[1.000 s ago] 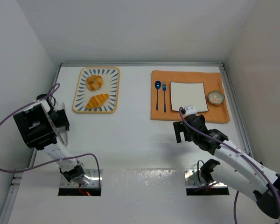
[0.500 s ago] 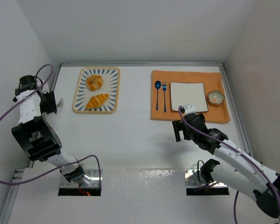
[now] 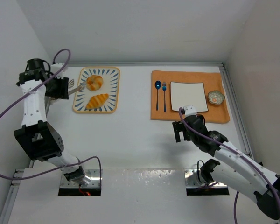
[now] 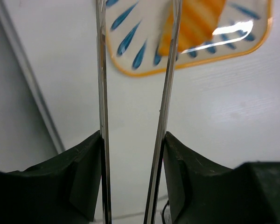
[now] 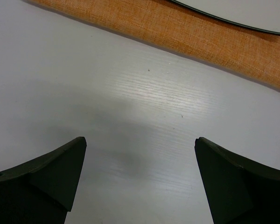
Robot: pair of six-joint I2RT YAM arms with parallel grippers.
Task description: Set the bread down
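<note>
The left gripper (image 4: 133, 134) is clamped on a pair of thin metal tongs (image 3: 78, 86). Its black fingers (image 4: 86, 177) press on the outer faces of the two blades, which stay apart with bare table showing between them. In the top view the tong tips reach over the left rim of the tray (image 3: 111, 84), just beside the round knotted bun (image 3: 94, 82). I cannot tell whether they touch it.

Both bread pieces lie on that oblong tray, which has blue petal strokes and an orange rim, at the far left of the white table (image 3: 130, 135). The bun is at the far end and the oval scored loaf (image 3: 97, 101) nearer the arms, the two close together. In the left wrist view a blurred, striped golden piece shows just past the right blade.

The right gripper (image 5: 140, 140) hangs over bare table just short of the orange placemat (image 3: 191, 115). Its fingers are spread wide, with nothing between them.

On the placemat lie a blue spoon (image 3: 157, 93), a blue fork (image 3: 164, 95), a square white plate (image 3: 189, 97) and a small patterned bowl (image 3: 216, 97).
</note>
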